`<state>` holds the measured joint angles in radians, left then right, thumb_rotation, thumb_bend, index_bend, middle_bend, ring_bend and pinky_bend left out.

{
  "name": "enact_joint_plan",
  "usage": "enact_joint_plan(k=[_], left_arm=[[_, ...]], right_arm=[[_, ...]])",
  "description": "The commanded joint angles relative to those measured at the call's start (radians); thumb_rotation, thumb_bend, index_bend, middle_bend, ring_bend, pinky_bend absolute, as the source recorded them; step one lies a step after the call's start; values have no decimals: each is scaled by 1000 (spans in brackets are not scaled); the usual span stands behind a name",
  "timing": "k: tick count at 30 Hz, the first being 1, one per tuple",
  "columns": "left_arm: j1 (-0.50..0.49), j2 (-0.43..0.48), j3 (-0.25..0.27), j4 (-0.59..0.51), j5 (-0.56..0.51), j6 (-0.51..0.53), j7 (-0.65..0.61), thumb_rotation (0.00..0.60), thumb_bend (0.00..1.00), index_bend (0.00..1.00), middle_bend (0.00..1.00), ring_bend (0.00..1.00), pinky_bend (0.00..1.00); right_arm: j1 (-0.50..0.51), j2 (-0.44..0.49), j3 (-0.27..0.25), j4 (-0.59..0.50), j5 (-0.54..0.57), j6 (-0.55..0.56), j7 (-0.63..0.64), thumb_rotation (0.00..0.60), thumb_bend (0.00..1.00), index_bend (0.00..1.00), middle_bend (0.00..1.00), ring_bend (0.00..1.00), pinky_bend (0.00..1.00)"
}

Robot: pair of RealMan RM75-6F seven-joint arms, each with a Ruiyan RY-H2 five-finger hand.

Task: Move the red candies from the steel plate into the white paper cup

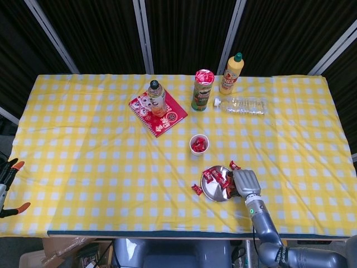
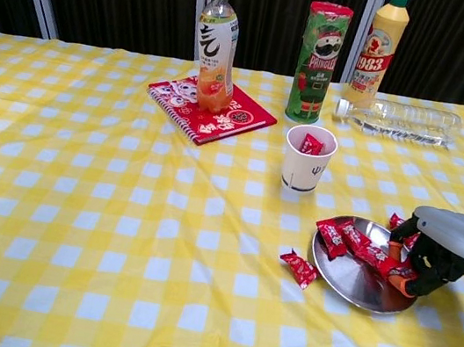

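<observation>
Our right hand [image 2: 433,257] sits at the right rim of the plate [image 2: 347,286], fingers curled down over the edge and into the heap of candies [image 2: 361,246]. A red candy is pinched between the fingertips, as we can see in the chest view; the head view [image 1: 244,182] shows only the back of the hand. Our left hand is out of sight in the chest view but visible at the left edge of the head view.

The plate looks tipped, its far side lifted toward the hand, which we judge is why the candies lie bunched along its upper edge, just left of our fingers. One candy [image 2: 403,222] lies on the cloth just behind the hand, and another, the stray [image 2: 300,268], lies off the plate's far left rim, well away from the fingers.

The cup [image 2: 308,158] stands upright ahead and to the left of the hand, near the plate but apart from it, with red wrappers already inside. We reckon the job is partly done: several pieces remain by our fingers, and the two on the cloth may need fetching too.
</observation>
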<state>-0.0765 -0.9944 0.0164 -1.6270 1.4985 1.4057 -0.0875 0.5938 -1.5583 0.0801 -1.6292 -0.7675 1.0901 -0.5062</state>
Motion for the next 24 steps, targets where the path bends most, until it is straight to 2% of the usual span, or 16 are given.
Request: enact_joint_plan(k=[1, 15, 24], left_arm=[[0, 0, 0, -1, 0, -1, 0, 600, 19, 0, 0, 0, 0], [-1, 2, 2, 2, 0, -5, -10, 600, 19, 0, 0, 0, 0], [-4, 4, 2, 2, -4, -12, -15, 600, 19, 0, 0, 0, 0]], right_arm=[[-1, 3, 2, -9, -12, 5, 1, 600, 517, 635, 823, 855, 972], [15, 72, 62, -132, -49, 55, -24, 600, 519, 635, 823, 854, 972], [60, 117, 162, -184, -20, 54, -15, 600, 519, 635, 823, 855, 972]])
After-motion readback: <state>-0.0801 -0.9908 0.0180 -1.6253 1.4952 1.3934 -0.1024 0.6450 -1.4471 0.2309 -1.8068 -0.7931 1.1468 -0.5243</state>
